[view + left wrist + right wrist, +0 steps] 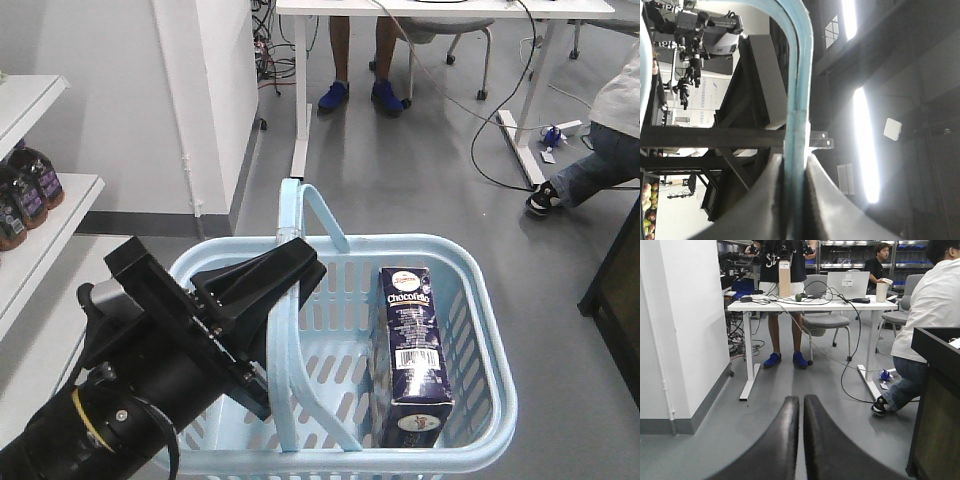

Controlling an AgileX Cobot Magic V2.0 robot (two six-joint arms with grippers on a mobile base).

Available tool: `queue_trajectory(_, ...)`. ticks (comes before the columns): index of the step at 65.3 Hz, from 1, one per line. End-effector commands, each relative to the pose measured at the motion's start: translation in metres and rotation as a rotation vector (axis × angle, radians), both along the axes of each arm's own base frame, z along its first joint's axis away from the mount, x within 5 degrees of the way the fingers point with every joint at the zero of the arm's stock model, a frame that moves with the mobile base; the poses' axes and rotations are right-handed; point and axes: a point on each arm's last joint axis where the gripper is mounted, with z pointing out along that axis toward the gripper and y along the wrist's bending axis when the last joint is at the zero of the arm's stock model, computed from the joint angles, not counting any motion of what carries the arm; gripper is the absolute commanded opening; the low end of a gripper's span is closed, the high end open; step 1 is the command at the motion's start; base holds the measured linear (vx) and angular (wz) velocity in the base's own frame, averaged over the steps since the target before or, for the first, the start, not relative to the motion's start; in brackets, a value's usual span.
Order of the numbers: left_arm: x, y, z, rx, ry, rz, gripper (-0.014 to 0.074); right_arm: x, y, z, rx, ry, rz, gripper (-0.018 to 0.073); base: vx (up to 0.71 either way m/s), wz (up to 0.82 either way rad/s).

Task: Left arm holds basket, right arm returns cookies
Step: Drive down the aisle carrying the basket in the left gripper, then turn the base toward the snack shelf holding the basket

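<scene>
- Front view: the left arm [120, 400] reaches in from the lower left, and the left hand [290, 275] is clamped on one hoop handle [325, 215] of the light blue basket [400, 243]. The cookie box [410, 350] sits inside the basket, to the right of the hand, barcode side up. It appears to be lying rather than standing. Dark bottles [30, 185] sit on a shelf [60, 215] to the hand's left.
- Left wrist view: the blue handle [799, 100] runs straight between the left hand's [796, 172] two fingers, which are pressed against it.
- Right wrist view: the right hand [801, 412] has its fingers drawn together with nothing between them, above grey floor [840, 430]. A white table [815, 304] stands well ahead of it.
</scene>
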Motion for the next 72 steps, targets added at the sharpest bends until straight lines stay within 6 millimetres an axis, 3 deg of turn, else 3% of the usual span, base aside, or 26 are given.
queue_trajectory(1, -0.0051, 0.0047, 0.0275, -0.16, -0.124, -0.001, -0.0003, -0.0003, -0.0001, 0.0012, -0.015, -0.065, -0.001, -0.0006, 0.39, 0.03)
queue_trajectory(43, -0.0051, 0.0047, 0.0275, -0.16, -0.124, -0.001, -0.0003, -0.0003, -0.0001, 0.0012, -0.015, -0.065, -0.001, -0.0006, 0.33, 0.06)
queue_trajectory(72, -0.0051, 0.0047, 0.0275, -0.16, -0.124, -0.001, -0.0003, -0.0003, -0.0001, 0.0013, -0.015, -0.066, -0.001, -0.0006, 0.15, 0.32)
